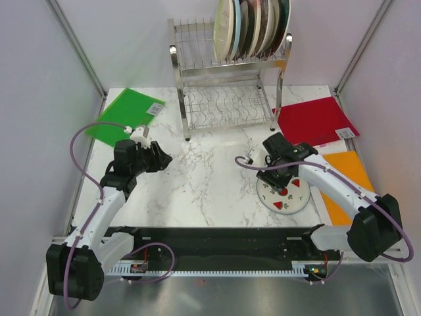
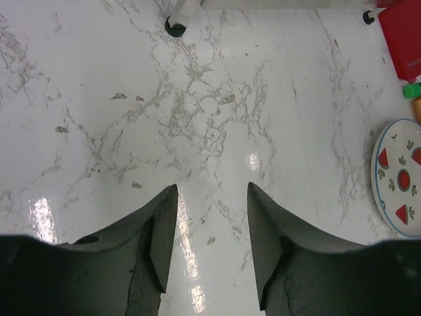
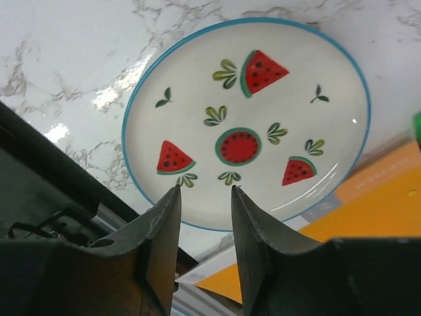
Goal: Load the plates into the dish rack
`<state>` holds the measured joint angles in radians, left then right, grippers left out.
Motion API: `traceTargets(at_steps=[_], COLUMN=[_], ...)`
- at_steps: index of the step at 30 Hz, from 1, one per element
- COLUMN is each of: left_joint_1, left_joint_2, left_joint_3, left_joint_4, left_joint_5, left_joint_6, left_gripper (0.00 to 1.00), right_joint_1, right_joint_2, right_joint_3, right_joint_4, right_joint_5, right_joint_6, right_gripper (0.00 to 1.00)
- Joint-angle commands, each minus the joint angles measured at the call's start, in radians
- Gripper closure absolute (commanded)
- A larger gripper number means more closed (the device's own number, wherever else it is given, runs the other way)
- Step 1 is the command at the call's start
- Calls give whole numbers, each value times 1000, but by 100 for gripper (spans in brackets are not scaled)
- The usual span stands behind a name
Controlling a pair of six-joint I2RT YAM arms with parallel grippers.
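Watermelon plate [image 3: 243,99], pattern clear in right wrist view, partly hidden overhead

Watermelon plate [image 3: 247,118] flat on marble [image 3: 66,52], right gripper [image 3: 205,197] over its rim — jaws parted

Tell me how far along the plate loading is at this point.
Done: several plates stand in the top tier of the rack. In hand: the right claw is open over the watermelon plate, not gripping it. Remaining: that plate lies flat on the table; the left claw is open and empty.
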<state>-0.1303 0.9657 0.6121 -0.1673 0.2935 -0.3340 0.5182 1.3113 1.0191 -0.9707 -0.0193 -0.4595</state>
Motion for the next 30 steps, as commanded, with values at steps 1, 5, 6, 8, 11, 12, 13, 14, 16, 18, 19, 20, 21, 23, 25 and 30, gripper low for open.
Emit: traceTargets(at_steps=[1,5,6,8,11,12,13,14,16,18,19,20,21,23,25,30], left_joint_1=[8,21,27,37,63,87,98,107,126,129,156,168,176,193,196,201], left_joint_2=[-19,-24,-24,-24,-22,-16,-15,-15,-16,-16,-13,-12,-7,1,5,16], left_joint_3=[-8,-6,-8,-9,-15,-18,-25,-28,-37,-41,-38,-37,-34,-23,-11,0], left_joint_4=[-6,-18,-27,-37,-52,-57,-60,-60,-58,-61,-63,-72,-77,-92,-110,-136], left_joint_5=[7,9,9,12,12,13,15,16,21,29,29,38,45,80,93,128], left_joint_6=[30,32,29,24,6,-8,-13,-23,-33,-40,-45,-51,-56,-57,-57,-37], left_gripper=[47,47,47,47,46,46,46,46,46,46,46,45,45,43,41,37], right_joint_1=[-7,-7,-6,-6,-6,-4,-3,2,31,74,89,106,146,192,255,385], right_joint_2=[25,127,159,204,308,340,350,361,405,471,495,546,574,664,732,933], right_joint_3=[-2,-19,-25,-27,7,18,33,42,85,122,163,186,211,298,417,735], right_joint_4=[-40,9,51,87,116,134,145,159,181,194,199,217,228,243,245,293], right_joint_5=[-137,-151,-160,-182,-200,-208,-223,-225,-244,-266,-278,-304,-314,-343,-369,-421], right_joint_6=[-93,-100,-105,-107,-107,-108,-107,-104,-100,-88,-71,-61,-53,-30,-13,85], right_gripper=[57,56,56,56,59,60,60,60,60,60,60,60,60,60,60,59])
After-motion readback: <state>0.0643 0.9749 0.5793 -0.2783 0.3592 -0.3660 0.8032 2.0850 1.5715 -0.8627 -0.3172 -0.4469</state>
